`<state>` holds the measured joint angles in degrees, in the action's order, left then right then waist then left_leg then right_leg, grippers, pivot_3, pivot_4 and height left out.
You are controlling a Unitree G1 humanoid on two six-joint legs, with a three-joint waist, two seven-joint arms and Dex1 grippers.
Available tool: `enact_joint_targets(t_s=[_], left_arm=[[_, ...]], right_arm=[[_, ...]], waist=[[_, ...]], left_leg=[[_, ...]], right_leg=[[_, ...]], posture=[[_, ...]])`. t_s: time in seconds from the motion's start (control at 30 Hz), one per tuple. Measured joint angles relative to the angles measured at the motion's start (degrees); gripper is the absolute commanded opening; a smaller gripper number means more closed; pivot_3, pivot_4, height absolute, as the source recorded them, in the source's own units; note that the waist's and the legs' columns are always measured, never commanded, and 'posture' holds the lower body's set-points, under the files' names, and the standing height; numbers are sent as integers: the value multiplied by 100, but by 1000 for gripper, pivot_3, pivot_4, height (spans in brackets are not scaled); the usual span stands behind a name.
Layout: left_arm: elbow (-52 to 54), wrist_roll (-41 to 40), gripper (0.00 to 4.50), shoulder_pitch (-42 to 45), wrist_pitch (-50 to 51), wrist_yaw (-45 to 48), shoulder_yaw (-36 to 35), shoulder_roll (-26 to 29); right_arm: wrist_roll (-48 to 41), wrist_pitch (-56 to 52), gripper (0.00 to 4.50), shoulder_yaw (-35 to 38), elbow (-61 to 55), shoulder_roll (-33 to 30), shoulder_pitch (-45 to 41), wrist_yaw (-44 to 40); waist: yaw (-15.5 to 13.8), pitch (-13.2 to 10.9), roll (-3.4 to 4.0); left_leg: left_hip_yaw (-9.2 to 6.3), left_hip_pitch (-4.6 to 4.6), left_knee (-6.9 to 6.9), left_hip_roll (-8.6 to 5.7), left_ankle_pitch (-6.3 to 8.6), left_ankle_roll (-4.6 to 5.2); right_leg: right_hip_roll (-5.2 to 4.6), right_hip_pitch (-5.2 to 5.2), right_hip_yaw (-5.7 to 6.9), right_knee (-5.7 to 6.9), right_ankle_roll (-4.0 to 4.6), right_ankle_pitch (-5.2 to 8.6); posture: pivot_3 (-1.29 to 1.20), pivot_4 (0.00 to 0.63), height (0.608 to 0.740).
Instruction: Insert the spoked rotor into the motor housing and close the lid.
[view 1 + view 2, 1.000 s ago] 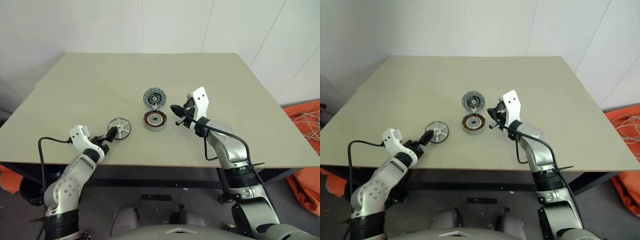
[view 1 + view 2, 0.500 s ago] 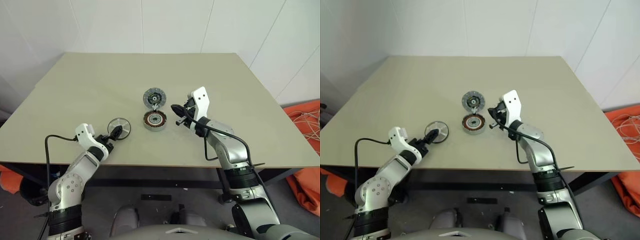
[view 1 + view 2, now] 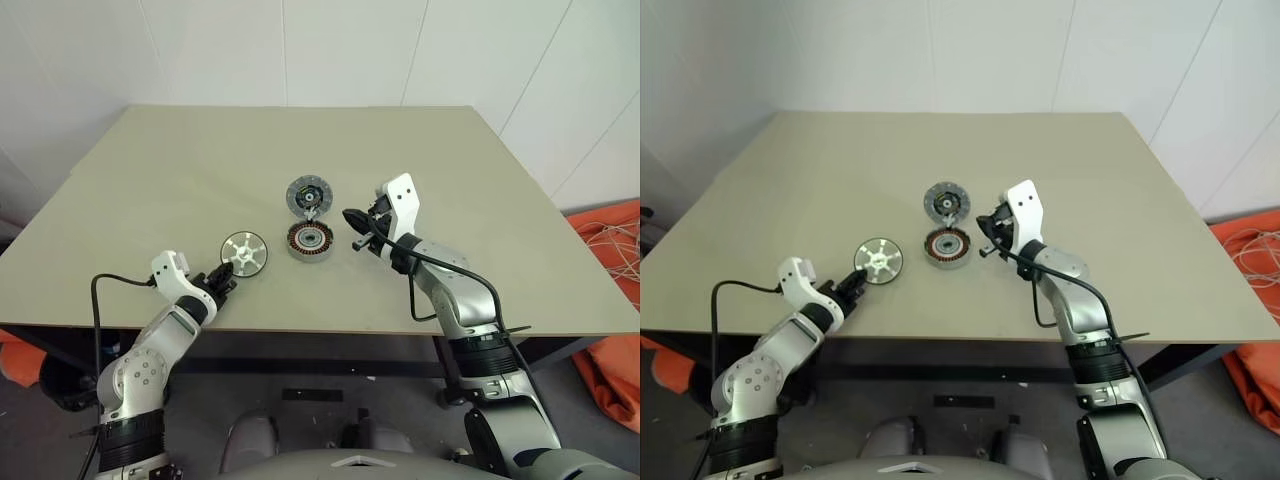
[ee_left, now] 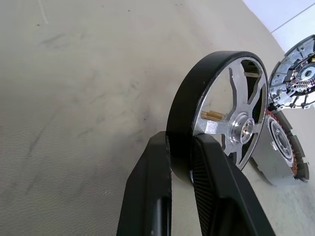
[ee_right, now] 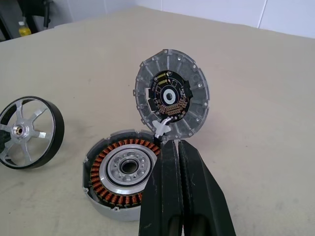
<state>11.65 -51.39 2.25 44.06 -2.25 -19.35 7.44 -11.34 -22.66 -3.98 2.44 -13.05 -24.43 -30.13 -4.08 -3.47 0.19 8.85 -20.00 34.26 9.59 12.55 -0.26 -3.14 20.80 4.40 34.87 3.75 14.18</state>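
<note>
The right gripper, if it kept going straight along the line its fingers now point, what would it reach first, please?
The right gripper, shut with nothing held, points at the motor housing and the raised lid joined to its edge. It would probably meet the hinge where they join first, though depth is hard to judge.

Both arms were silver-grey jointed segments with white wrist housings. The left gripper (image 4: 183, 162) carried two black fingers (image 4: 216, 187), their inner pads finely ribbed; the right gripper (image 5: 178, 182) had matching smooth black fingers. A black cable looped off each forearm, hanging past the near table (image 3: 150, 180) edge.
</note>
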Motion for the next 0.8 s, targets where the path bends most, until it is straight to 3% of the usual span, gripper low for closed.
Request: enact_joint_targets(t_s=[0.2,0.57,0.8], left_arm=[[-37,-31,277,0,-15,-14,-112,-139],[48,-1016,277,-8,19,-216,-402,-697],[52,-1273,277,622,113,-813,-314,-748]], right_arm=[[0,0,0,0,0,-3,0,0],[0,0,0,0,0,-13,0,1],[0,4,0,0,0,-25,1,25]], waist=[[0,0,0],[-3,0,-1],[-20,-1,-2]], left_leg=[[0,0,0,0,0,0],[0,-3,0,0,0,0],[-1,-2,2,-1,-1,-1]], right_leg=[[0,-1,0,0,0,0],[0,0,0,0,0,0],[0,-3,0,1,-1,-1]], posture=[[0,0,740],[0,0,740],[0,0,740]])
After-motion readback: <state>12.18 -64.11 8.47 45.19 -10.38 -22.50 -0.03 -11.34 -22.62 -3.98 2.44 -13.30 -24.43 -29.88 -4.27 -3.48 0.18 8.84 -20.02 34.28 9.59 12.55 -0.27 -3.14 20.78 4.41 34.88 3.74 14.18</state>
